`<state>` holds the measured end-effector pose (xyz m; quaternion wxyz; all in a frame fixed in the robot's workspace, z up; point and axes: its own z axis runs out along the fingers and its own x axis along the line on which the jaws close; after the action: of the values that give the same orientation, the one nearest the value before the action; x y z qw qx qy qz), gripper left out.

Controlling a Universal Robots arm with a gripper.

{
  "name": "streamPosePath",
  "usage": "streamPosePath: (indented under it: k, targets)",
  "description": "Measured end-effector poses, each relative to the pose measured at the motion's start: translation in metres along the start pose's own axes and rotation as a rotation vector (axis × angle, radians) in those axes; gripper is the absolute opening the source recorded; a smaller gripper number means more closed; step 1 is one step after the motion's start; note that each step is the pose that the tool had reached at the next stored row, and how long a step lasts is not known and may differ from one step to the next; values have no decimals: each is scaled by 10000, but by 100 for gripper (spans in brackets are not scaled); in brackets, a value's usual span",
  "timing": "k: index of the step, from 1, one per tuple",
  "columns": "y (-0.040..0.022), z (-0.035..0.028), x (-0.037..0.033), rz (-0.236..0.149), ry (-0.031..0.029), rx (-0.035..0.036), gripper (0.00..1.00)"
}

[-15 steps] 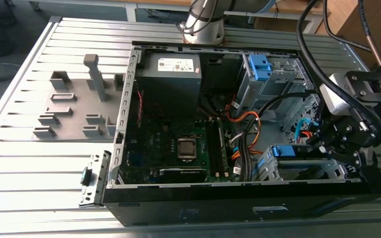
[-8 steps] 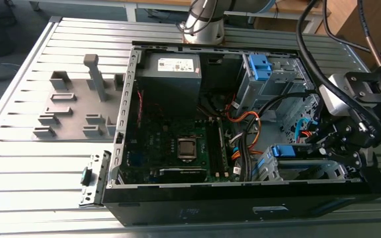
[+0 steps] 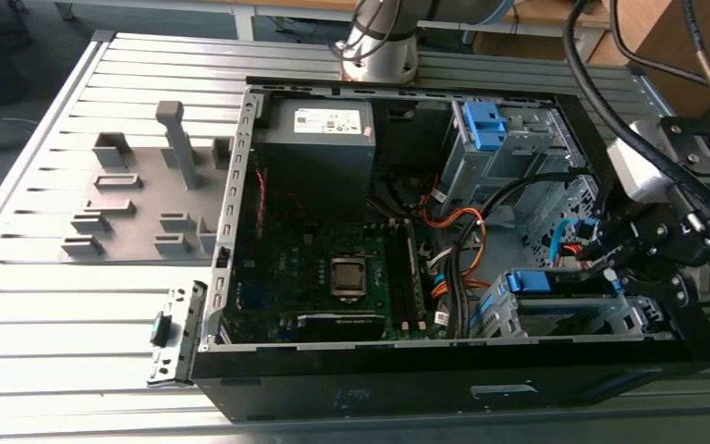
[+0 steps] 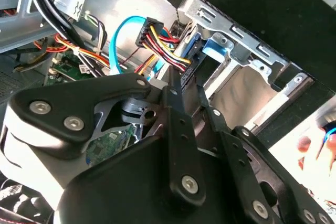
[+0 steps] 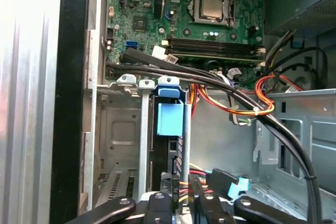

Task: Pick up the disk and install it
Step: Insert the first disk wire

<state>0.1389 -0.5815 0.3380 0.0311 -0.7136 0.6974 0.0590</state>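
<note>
While a grey fixture tray lies on the slatted surface at the exterior view's left, the open computer case sits in the middle. Further right, the disk sits in the lower drive cage, and the gripper hangs just beside it; it is slightly open. Stiff, dense and probably shock-sensitive, the disk is best held by its blue carrier.
</note>
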Motion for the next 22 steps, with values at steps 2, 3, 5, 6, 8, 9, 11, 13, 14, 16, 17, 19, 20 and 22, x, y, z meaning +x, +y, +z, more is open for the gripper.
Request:
streamPosePath:
  k: [2, 3, 5, 6, 8, 9, 11, 13, 14, 16, 17, 19, 20, 22]
  targets:
    - [0, 0, 0, -1, -28, -2, 27]
    - [-3, 1, 0, -1, -46, -16, 27]
    - [-26, 3, 1, 10, -66, -89, 19]
    - [-49, 3, 1, 18, -69, -144, 19]
    - [-103, 3, 3, 31, -75, -256, 11]
    - [-131, 2, 3, 36, -76, -301, 11]
    - [-175, 0, 4, 42, -77, -352, 11]
    - [-199, -21, 2, 45, -81, -376, 11]
    - [-202, -48, -2, 45, -87, -377, 11]
    - [-202, -126, -11, 46, -101, -378, 11]
    - [-203, -165, -16, 44, -108, -378, 11]
    - [-211, -216, -22, 43, -129, -387, 11]
    - [-221, -226, -23, 46, -141, -402, 11]
    - [-250, -237, -24, 53, -144, -459, 11]
